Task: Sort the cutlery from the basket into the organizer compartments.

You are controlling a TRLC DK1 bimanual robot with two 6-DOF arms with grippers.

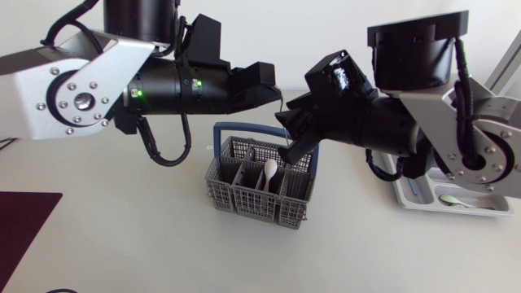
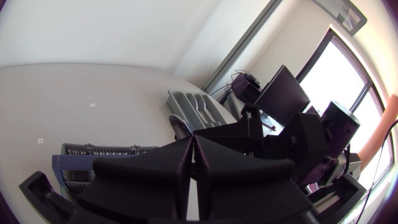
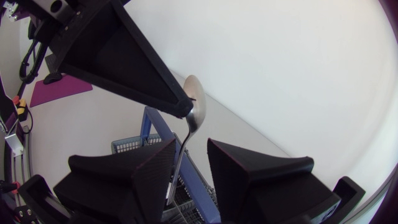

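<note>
Head view: we count two arms, two sets of jaws, one basket, one organizer, three spoons and one purple mat [image 1: 24,224] at the table's near left corner. Our left arm [image 1: 122,89] comes in from the left and our right arm [image 1: 423,122] from the right. Their tips meet above the grey basket [image 1: 244,203], which has a blue handle and stands mid-table. A white spoon [image 1: 270,171] stands upright in one of the basket's compartments. The organizer [image 1: 404,194] lies well apart at the right, partly under our right arm, with a pale green spoon [image 1: 450,200] lying in it.

From the right wrist view, the right gripper [image 3: 191,146] has its jaws standing apart. A metal spoon [image 3: 194,102] stands upright between them, bowl upward, above the basket. Its handle runs close along one finger's inner face, and a clear gap shows to the other finger. The left gripper carries the spoon by its bowl.

From the left wrist view, the left gripper [image 2: 193,146] has its jaws pressed together along one seam. Its tip grips the edge of the metal spoon's bowl.
</note>
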